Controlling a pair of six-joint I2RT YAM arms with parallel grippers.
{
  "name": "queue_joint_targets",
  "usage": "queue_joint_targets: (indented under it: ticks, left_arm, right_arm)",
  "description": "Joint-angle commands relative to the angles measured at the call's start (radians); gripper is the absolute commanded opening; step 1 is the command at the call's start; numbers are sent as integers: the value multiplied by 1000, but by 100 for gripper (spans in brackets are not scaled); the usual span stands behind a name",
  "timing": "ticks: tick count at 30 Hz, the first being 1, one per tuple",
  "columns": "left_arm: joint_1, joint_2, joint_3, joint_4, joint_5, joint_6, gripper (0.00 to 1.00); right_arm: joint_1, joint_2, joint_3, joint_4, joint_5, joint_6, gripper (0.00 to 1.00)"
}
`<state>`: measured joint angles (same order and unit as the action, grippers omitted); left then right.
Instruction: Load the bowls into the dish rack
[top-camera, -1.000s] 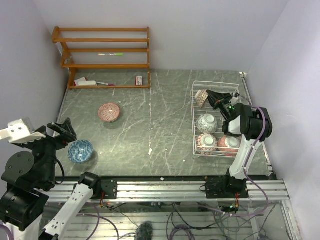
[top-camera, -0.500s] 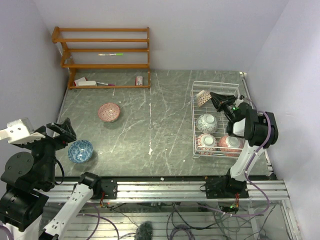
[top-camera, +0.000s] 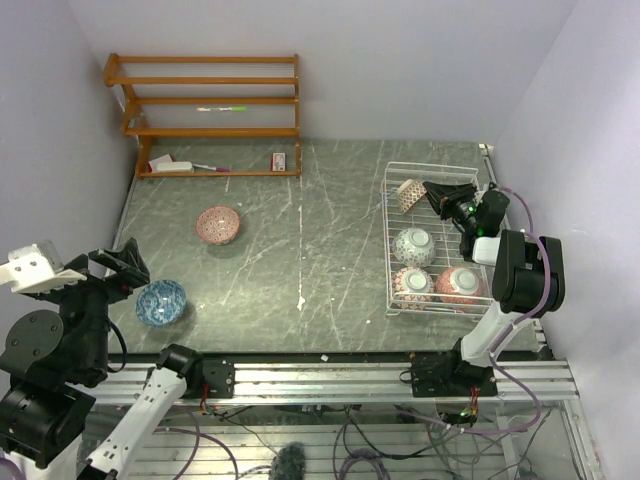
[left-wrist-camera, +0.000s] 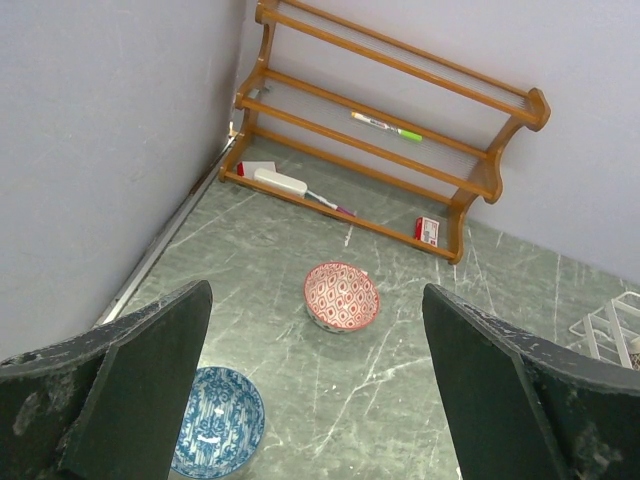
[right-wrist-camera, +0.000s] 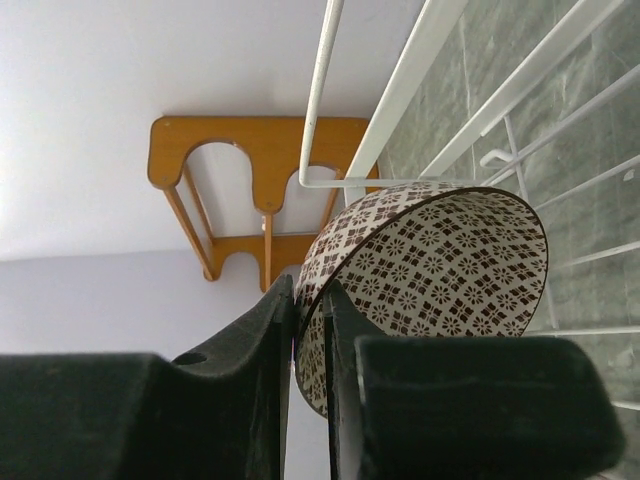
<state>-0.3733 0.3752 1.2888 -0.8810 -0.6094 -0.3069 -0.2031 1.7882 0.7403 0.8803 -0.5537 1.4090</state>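
Right wrist: bowl (right-wrist-camera: 440, 260) rim pinched in right tool (right-wrist-camera: 310, 305).

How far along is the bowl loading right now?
Done: three bowls sit in the dish rack. In hand: the right tool is shut on the brown-patterned bowl, tipped on its side at the rack's far end. Left: the red bowl and the blue bowl are on the table; the left tool is open, holding nothing.
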Motion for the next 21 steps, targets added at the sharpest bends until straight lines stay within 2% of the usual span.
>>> queue_joint_targets:
  ticks: [1, 6, 12, 21]
  left_arm:
    - [-12, -14, -2, 6, -21, 9, 98]
    - [-12, -15, -4, 1, -20, 7, 98]
    - [-12, -17, -9, 4, -15, 3, 97]
    - [-12, -18, -16, 10, -13, 4, 98]
  right_arm:
    - [-10, 45, -32, -177, 52, -111, 14]
    - [-12, 32, -53, -204, 55, -153, 16]
    - [-21, -14, -52, -270, 81, -196, 32]
    - [-32, -23, -47, -308, 84, -219, 33]
